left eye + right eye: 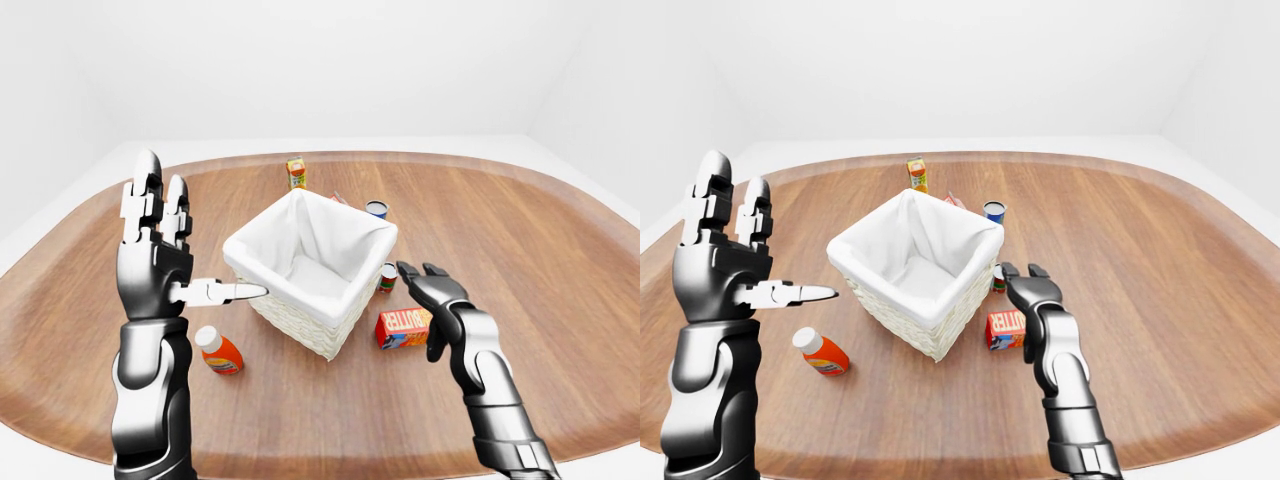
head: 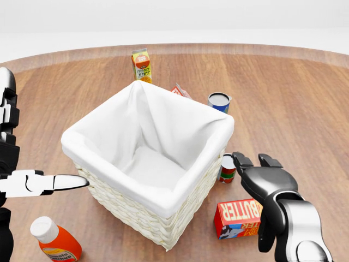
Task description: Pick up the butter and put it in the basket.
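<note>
While I look through the left-eye view, I see a broad oval wooden tabletop (image 1: 560, 290) filling most of the frame, with plain white walls and a pale floor band behind it at the top. My left hand (image 1: 152, 262) stands upright at the left of the frame, fingers spread wide and holding nothing, its thumb pointing at the basket (image 1: 308, 265). The white-lined wicker basket sits at the centre. An orange bottle (image 1: 218, 352) lies below and left of it.

Switching to the head view, I have the butter (image 2: 237, 216) at the lower right, a red box lying on the wood just beside the basket's lower right corner. My right hand (image 2: 267, 194) hangs over the box's right end with the fingers splayed, not closed on it; I cannot tell whether it touches the box. A small can (image 2: 228, 167) stands between the basket and that hand. Toward the top stand a juice carton (image 2: 142, 65) and a blue can (image 2: 219, 102).

From the right-eye view, the same layout shows, with the table's curved edge running along the bottom and the white wall meeting the floor at the right.
</note>
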Controlling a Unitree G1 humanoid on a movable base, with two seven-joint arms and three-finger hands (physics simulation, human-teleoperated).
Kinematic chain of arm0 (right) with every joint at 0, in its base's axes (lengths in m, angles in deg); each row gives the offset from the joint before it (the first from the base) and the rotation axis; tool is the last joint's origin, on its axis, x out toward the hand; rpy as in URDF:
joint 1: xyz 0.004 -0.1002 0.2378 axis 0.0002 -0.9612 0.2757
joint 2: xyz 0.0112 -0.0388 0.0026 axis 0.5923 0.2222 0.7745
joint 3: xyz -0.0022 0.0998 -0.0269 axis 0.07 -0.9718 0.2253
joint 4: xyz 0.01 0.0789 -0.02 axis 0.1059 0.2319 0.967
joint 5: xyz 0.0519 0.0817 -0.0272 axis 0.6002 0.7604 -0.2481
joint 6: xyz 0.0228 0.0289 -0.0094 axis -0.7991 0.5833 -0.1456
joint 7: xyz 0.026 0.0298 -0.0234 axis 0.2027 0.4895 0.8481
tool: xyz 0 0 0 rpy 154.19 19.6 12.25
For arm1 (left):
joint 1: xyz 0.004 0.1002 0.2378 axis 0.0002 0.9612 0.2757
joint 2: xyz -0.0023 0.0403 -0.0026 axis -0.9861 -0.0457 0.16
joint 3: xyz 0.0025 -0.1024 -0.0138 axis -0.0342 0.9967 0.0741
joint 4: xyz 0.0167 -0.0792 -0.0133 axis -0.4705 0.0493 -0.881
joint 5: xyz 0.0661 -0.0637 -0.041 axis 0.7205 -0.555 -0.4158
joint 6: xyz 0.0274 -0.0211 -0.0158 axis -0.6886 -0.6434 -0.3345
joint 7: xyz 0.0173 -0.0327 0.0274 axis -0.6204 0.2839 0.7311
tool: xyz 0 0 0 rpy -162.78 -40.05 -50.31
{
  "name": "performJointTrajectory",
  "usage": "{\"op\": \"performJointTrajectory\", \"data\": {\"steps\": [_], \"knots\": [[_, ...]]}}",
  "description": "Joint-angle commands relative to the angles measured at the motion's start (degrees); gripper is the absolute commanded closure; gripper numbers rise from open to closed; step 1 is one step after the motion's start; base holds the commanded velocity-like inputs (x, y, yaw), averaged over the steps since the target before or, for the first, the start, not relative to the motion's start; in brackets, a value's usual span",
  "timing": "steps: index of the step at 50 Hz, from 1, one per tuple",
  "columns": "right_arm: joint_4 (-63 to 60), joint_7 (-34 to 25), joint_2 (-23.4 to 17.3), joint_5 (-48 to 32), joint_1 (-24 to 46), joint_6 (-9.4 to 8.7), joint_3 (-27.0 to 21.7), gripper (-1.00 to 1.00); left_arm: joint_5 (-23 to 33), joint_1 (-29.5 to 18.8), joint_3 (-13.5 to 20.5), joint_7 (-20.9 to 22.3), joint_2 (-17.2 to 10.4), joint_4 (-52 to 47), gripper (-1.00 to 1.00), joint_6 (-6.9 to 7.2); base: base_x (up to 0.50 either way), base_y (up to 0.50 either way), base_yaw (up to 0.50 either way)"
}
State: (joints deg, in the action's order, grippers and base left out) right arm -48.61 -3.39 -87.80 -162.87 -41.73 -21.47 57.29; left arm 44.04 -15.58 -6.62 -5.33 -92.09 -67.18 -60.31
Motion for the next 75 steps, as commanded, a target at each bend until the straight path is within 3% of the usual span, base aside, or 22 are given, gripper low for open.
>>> {"op": "performJointTrajectory", "data": {"steps": [1, 21, 38, 60, 62, 75], "knots": [[14.0, 4.6, -0.4, -1.7, 5.2, 0.0, 1.7, -1.0, -0.2, -0.1, 0.2, 0.0, -0.1, 0.6, -1.0, 0.0, 0.0, 0.0, 0.0], [36.8, 15.4, -1.7, 4.0, 14.7, 0.0, 4.1, -1.0, -0.4, 0.1, 0.4, 0.0, -0.2, 1.2, -1.0, 0.0, 0.0, 0.0, 0.0], [61.3, 29.1, -2.1, 13.1, 24.0, 0.0, 6.3, -1.0, -0.8, 0.2, 0.7, 0.1, -0.3, 1.4, -1.0, 0.0, 0.0, 0.0, 0.0], [73.1, 36.0, -1.0, 16.3, 28.5, 0.0, 8.5, -1.0, -1.6, 0.5, 1.2, 0.2, -0.4, 2.1, -1.0, 0.0, 0.0, 0.0, 0.0], [73.6, 36.8, -1.0, 16.1, 28.5, 0.0, 8.7, 1.0, -1.6, 0.6, 1.2, 0.2, -0.4, 2.0, -1.0, 0.0, 0.0, 0.0, 0.0], [71.6, 36.0, -1.3, 16.3, 28.1, 0.0, 8.6, 1.0, -2.0, 0.7, 1.7, 0.2, -0.6, 1.5, -1.0, 0.0, 0.0, 0.0, 0.0]]}}
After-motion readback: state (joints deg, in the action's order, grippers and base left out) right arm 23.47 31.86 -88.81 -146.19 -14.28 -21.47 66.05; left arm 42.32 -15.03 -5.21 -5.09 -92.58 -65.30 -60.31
